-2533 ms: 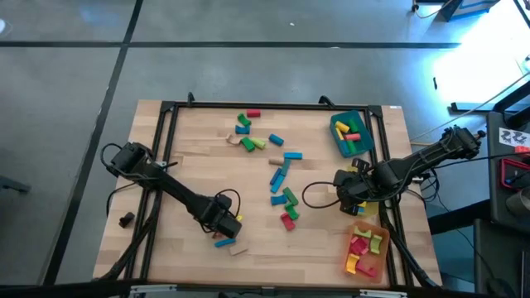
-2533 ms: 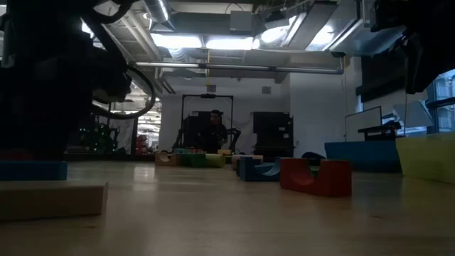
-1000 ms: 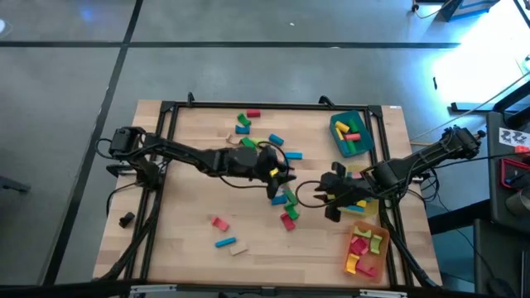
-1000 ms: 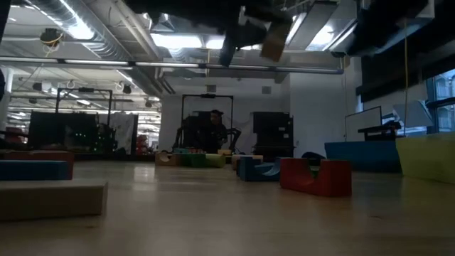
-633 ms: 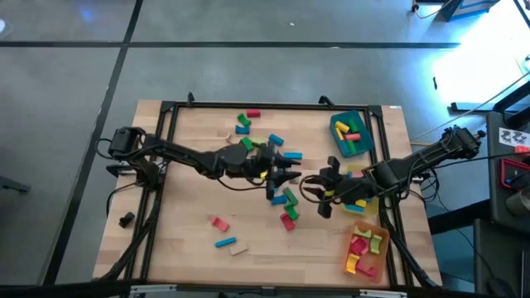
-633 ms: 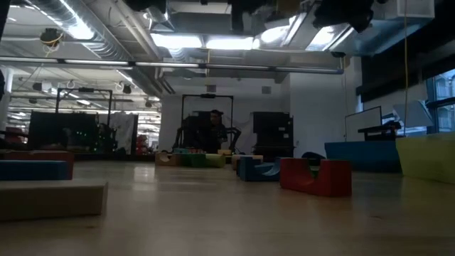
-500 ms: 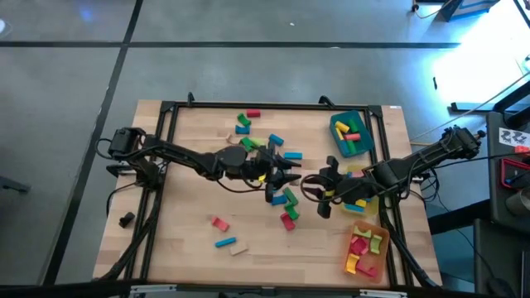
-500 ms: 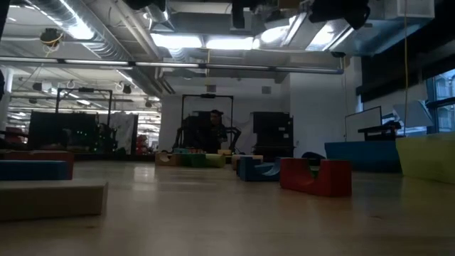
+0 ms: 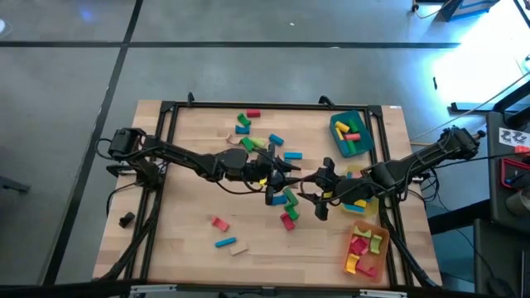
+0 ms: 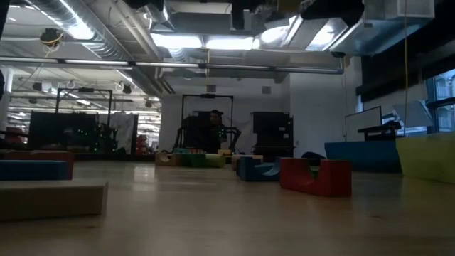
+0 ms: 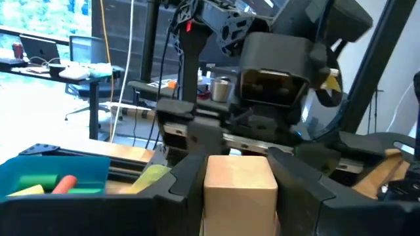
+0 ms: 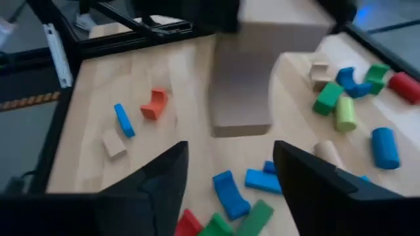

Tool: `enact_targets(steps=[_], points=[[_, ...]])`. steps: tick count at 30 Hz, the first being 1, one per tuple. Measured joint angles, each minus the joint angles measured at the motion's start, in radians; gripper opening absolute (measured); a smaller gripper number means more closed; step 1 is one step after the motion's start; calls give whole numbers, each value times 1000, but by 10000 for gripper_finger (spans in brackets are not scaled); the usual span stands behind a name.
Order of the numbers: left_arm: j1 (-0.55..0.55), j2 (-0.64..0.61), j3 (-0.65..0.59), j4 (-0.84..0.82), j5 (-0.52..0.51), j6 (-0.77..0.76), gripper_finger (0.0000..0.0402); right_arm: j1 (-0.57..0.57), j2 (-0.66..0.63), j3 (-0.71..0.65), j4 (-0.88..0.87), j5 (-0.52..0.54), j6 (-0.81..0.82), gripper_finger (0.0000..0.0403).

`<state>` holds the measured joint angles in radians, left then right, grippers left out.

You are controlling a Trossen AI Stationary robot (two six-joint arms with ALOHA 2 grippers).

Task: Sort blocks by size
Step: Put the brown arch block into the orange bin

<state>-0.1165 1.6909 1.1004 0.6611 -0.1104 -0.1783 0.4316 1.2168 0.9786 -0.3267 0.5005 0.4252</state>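
Grippers meet mid-frame over scattered blocks (image 9: 273, 170)
Left gripper (image 9: 290, 170) clamps a plain wooden block (image 11: 239, 187); right gripper (image 9: 313, 192) spread wide, empty; teal tray (image 9: 352, 134) upper right, orange tray (image 9: 367, 250) lower right.

Three trays are counted: one teal tray (image 9: 334, 125), one yellow tray (image 10: 426, 158) and one orange tray (image 9: 386, 241). Three blocks are seen set apart together: one red block (image 9: 219, 223), one blue block (image 9: 224, 242) and one plain wood bar (image 9: 239, 247). About eight more pieces are counted in the far cluster (image 9: 258, 136); the middle cluster (image 9: 286, 203) is partly hidden and is not counted exactly. One plain wood block (image 11: 239, 187) is counted off the table. At least three pieces are seen in the teal tray, several in the orange one. One dark lump (image 9: 126, 219), two arms and one distant person (image 10: 213, 129) are counted.
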Motion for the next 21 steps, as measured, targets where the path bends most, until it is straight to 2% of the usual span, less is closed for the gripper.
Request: enact_targets(steps=[5,12,21], points=[[-18,0,0,11,0,14,129,0,14,-1,74,4,-112,253],[-39,0,0,31,1,32,129,-12,47,0,207,2,-206,257],[-56,0,0,34,1,85,129,-72,92,0,279,-140,-229,247]])
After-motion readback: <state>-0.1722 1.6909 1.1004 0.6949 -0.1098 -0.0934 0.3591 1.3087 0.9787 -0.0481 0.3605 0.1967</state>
